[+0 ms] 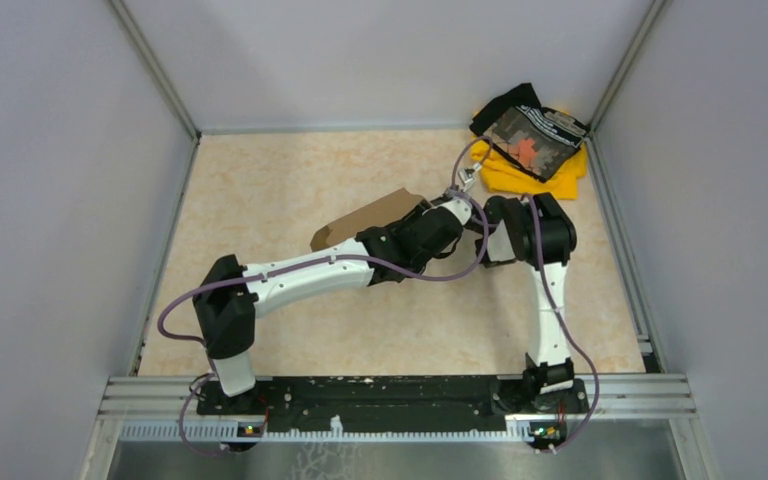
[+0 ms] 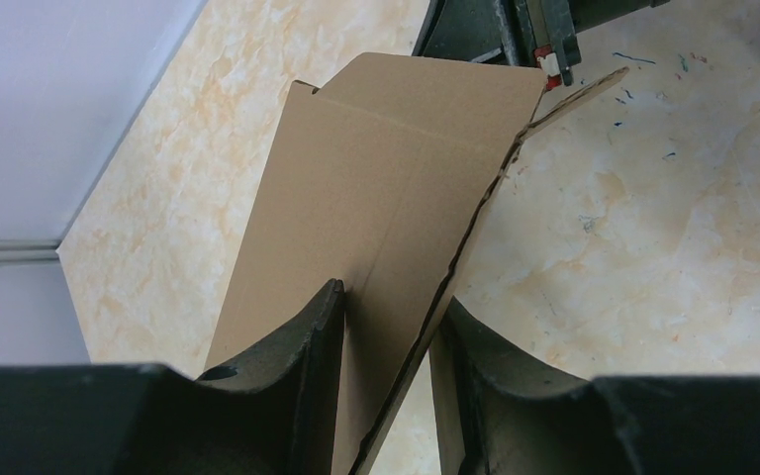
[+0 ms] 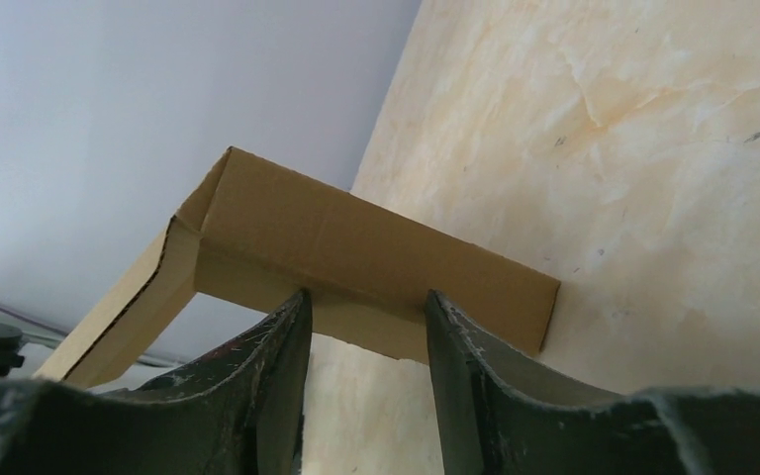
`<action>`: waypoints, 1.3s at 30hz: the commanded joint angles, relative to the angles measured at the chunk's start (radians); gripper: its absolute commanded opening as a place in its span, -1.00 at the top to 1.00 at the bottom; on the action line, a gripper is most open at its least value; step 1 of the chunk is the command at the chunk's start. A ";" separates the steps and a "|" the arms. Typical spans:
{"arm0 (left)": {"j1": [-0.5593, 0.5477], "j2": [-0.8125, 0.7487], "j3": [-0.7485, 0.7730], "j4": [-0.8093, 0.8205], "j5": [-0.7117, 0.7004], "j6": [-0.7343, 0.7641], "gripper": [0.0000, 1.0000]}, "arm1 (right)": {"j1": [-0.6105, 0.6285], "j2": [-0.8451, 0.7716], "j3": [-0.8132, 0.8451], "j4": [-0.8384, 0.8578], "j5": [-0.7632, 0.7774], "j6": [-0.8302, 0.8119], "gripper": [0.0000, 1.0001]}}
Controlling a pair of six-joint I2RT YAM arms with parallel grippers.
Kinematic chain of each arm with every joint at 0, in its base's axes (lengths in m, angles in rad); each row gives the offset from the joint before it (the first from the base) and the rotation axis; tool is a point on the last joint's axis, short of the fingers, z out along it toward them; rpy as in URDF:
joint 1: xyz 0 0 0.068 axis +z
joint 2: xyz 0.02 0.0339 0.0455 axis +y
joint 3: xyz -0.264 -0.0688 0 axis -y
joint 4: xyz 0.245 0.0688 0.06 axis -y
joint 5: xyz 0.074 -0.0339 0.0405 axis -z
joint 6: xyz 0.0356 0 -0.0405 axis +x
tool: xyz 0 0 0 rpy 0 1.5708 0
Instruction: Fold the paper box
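The paper box [image 1: 360,222] is a plain brown cardboard piece held up off the table at the middle, partly hidden by the left arm. My left gripper [image 1: 428,228] is shut on it. In the left wrist view a tilted panel of the box [image 2: 386,168] runs between the two fingers of that gripper [image 2: 391,302]. My right gripper [image 1: 480,228] reaches in from the right. In the right wrist view it [image 3: 366,297] stands open, with a folded flap of the box [image 3: 356,242] lying across its fingertips and bare table showing between them.
A yellow and black cloth pile [image 1: 530,145] lies in the back right corner. Grey walls [image 1: 60,200] close the table on the left, back and right. The right arm's black wrist [image 2: 515,30] shows just past the box's far edge.
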 commanded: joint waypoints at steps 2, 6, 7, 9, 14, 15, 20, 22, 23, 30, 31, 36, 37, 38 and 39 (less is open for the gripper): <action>0.001 -0.009 0.019 0.003 0.102 -0.016 0.79 | 0.031 0.008 -0.008 0.126 0.043 -0.125 0.05; 0.002 -0.008 0.017 0.001 0.122 -0.013 0.78 | 0.050 0.003 -0.020 0.093 0.077 -0.205 0.01; 0.003 -0.006 0.016 0.000 0.125 -0.013 0.78 | 0.053 0.001 -0.021 0.086 0.086 -0.221 0.00; 0.003 -0.005 0.015 0.000 0.130 -0.013 0.78 | 0.062 -0.005 -0.024 0.075 0.101 -0.256 -0.02; 0.003 -0.007 0.003 -0.001 0.148 -0.012 0.77 | 0.083 -0.015 -0.035 0.077 0.137 -0.343 -0.06; 0.002 -0.009 0.000 0.000 0.154 -0.011 0.77 | 0.085 -0.014 -0.035 0.091 0.139 -0.347 -0.07; 0.007 -0.017 -0.019 0.002 0.170 -0.016 0.76 | 0.090 -0.026 -0.028 0.093 0.153 -0.392 -0.08; 0.009 -0.025 -0.029 0.005 0.179 -0.021 0.75 | 0.093 -0.035 -0.024 0.068 0.154 -0.420 -0.08; 0.013 -0.029 -0.034 0.008 0.184 -0.023 0.75 | 0.096 -0.041 -0.022 0.055 0.156 -0.434 -0.08; 0.036 -0.060 -0.069 0.015 0.225 -0.036 0.72 | 0.101 -0.057 -0.008 0.010 0.146 -0.473 -0.14; 0.040 -0.064 -0.073 0.015 0.231 -0.038 0.72 | 0.101 -0.063 -0.009 0.002 0.146 -0.481 -0.15; 0.065 -0.099 -0.103 0.027 0.272 -0.045 0.70 | 0.103 -0.101 0.001 -0.092 0.150 -0.545 -0.18; 0.072 -0.107 -0.110 0.030 0.283 -0.046 0.70 | 0.102 -0.106 0.004 -0.106 0.150 -0.556 -0.19; 0.079 -0.114 -0.116 0.033 0.293 -0.047 0.70 | 0.103 -0.112 0.008 -0.116 0.151 -0.566 -0.19; 0.085 -0.122 -0.121 0.036 0.306 -0.048 0.69 | 0.105 -0.117 0.011 -0.129 0.152 -0.577 -0.20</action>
